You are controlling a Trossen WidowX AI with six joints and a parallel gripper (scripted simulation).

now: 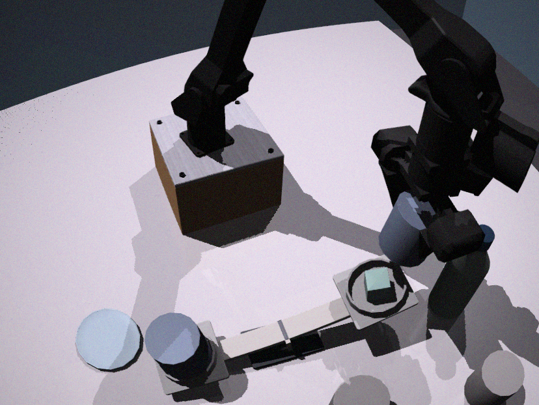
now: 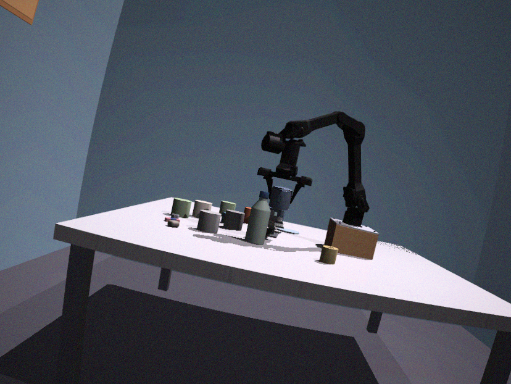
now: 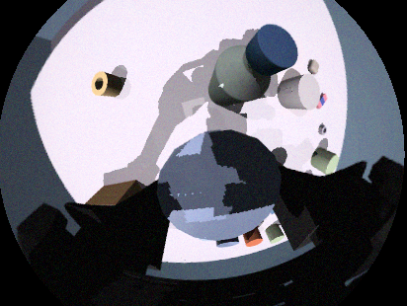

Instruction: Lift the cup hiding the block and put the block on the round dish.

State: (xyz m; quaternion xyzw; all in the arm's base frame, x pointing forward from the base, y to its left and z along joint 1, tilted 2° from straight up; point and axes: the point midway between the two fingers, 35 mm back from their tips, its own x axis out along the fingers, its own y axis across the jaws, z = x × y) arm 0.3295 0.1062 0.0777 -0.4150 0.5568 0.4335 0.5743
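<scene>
1. From the top view, the gripper [image 1: 424, 222] was closed on a blue cup [image 1: 403, 228] and held it in the air, beside the right end of the balance [image 1: 278, 331]. The pale green block [image 1: 378, 284] stood uncovered inside a dark ring on that end plate. The other cup [image 1: 176, 344] stood on the left end, and the round dish [image 1: 108, 338] lay just beside it on the table [image 1: 65, 196].
2. From the exterior view, the cup [image 2: 281, 197] hung between the fingers, above the table [image 2: 206, 256] and behind a grey-green bottle [image 2: 258, 221].
3. From the wrist view, the cup [image 3: 212, 189] filled the middle, held between the dark fingers. The bottle [image 3: 252, 68] stood beyond it.
</scene>
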